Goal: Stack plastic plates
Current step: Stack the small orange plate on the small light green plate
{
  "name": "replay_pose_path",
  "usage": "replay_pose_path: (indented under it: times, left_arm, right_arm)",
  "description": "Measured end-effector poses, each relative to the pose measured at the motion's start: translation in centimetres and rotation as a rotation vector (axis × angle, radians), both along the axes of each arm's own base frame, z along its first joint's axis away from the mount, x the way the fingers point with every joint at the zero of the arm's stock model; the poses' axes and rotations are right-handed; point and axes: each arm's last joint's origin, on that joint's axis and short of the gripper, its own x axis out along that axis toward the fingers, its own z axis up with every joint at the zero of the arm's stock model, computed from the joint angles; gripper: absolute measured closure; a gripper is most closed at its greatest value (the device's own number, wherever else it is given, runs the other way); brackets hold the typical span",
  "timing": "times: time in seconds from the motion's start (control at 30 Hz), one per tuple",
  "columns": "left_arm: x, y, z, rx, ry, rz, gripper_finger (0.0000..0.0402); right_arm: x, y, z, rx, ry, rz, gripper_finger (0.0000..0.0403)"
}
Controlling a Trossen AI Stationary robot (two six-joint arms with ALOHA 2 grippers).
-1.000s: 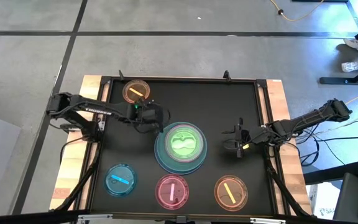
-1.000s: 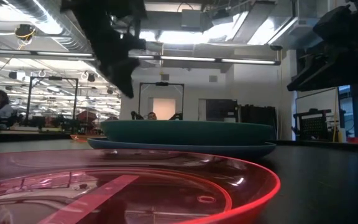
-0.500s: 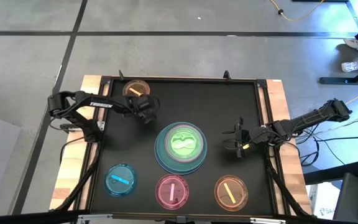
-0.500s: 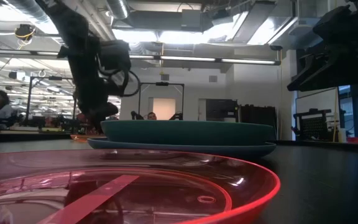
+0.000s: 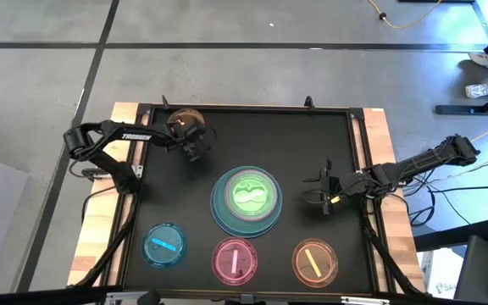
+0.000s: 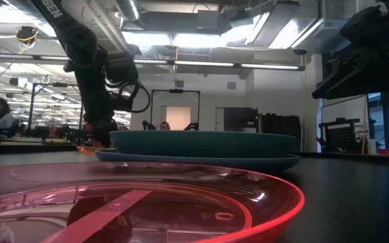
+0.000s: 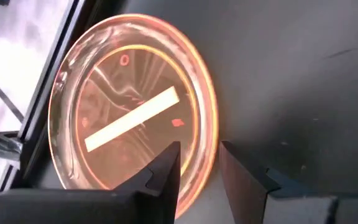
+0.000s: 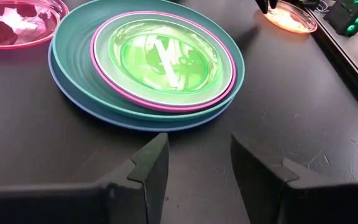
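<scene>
Orange dish [image 7: 132, 121] now under the left gripper [image 7: 197, 165], fingers apart.

Orange dish [image 7: 132, 118] w/ pale stripe; green dish [image 8: 163, 53].

Bare mat [image 5: 303, 157] btwn plate stack [image 5: 246, 201] & right gripper [image 5: 322, 191].

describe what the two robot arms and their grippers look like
Both arms are dark, slender and jointed. The left arm carries white TROSSEN lettering along one link, with a black cable looping beside it in the low view. The right arm shows a small yellow tag near its wrist. Each gripper has two dark, blocky angular fingers.
</scene>
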Motion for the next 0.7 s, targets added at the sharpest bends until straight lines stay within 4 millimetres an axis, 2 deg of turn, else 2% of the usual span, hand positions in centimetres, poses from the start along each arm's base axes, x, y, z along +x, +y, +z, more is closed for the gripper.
replay_pose_path:
  times: [0.33,0.5,0.7]
  left_arm:
    - [-0.8,1.1,-0.1,-0.075,-0.029,-0.011,0.0296]
    - [-0.8,1.1,-0.2,-0.127,-0.058,-0.048,0.0296]
    - [-1.1,1.5,-0.1,-0.081,-0.026,-0.008,0.0296]
  right_arm:
    - [0.0,0.0,0.0,0.0,0.0,0.0,0.0238]
    - [0.0,0.0,0.0,-0.001,0.001,0.0,0.0238]
    - [0.0,0.0,0.0,-0.001,0.001,0.0,0.0238]
